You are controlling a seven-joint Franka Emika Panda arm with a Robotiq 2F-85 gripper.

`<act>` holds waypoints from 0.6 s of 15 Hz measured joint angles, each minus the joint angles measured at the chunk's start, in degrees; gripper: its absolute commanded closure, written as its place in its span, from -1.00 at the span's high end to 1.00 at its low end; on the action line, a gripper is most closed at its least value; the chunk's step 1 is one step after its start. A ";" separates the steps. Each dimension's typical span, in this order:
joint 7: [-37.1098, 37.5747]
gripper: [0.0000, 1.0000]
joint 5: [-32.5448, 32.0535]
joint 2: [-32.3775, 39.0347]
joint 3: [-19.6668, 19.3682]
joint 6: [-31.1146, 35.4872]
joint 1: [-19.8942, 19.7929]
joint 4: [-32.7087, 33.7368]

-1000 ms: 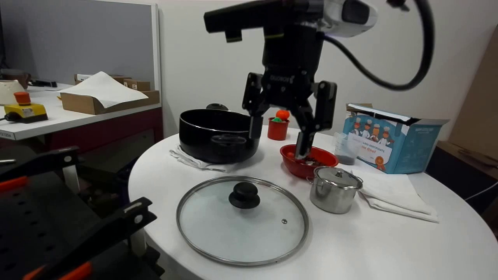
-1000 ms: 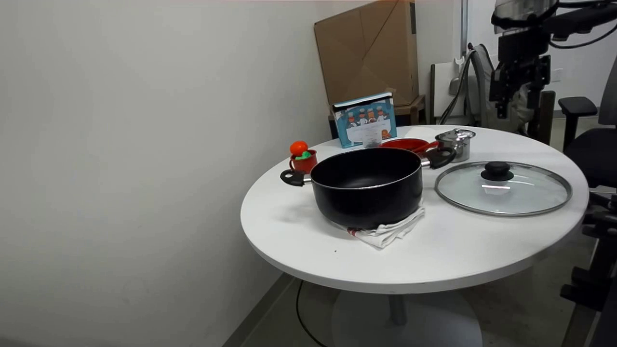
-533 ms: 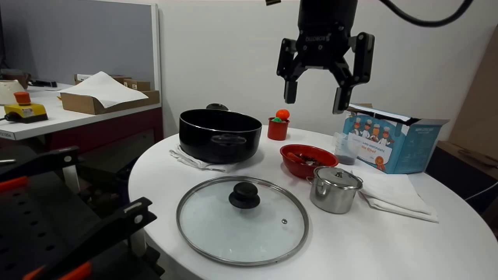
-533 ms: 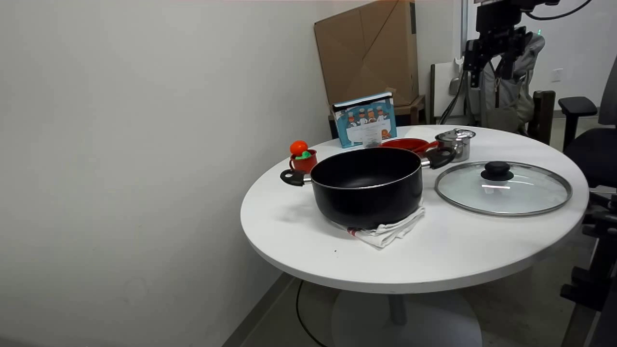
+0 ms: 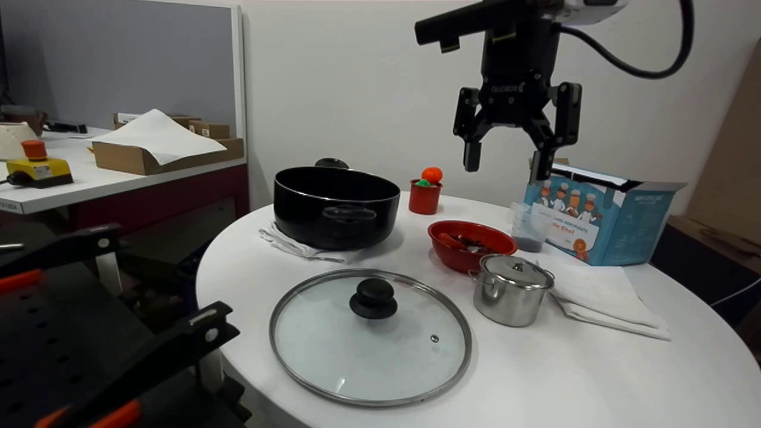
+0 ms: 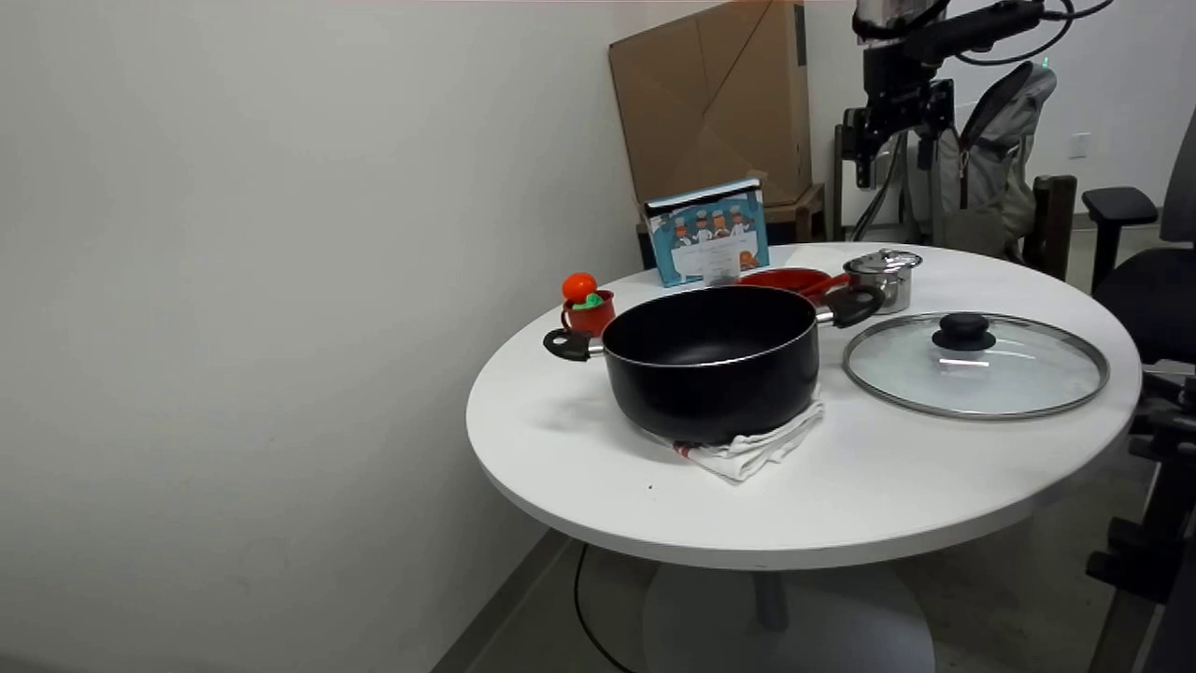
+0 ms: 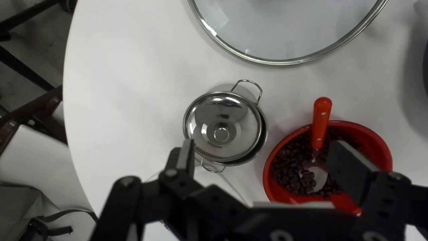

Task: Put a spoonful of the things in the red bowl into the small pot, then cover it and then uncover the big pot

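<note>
There are two pots (image 5: 321, 220) (image 5: 511, 303), two lids (image 5: 357, 351) (image 7: 222, 113), one bowl (image 5: 456, 258), at least one spoon (image 7: 320, 129), one red mug (image 5: 424, 199), one blue box (image 5: 630, 226), one round table (image 5: 565, 380).

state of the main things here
gripper: open, empty
big pot: uncovered
glass lid: off, lying flat
small pot: covered
steel lid: on, looks slightly off-centre
red bowl: holding dark beans
spoon: resting in red bowl
red cup: upright, filled
box: upright, looks open
napkin: folded

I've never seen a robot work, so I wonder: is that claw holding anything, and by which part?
Nothing is held: the claw hangs open above the table, and the spoon rests in the red bowl.
</note>
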 measured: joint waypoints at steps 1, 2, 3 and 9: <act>0.61 1.00 0.00 1.79 -0.21 0.00 0.04 1.52; 1.18 1.00 0.00 3.50 -0.50 0.00 0.06 2.94; 1.70 1.00 0.00 5.13 -0.86 -0.01 0.05 4.27; 3.63 1.00 0.25 12.86 -2.98 -0.81 -0.65 11.13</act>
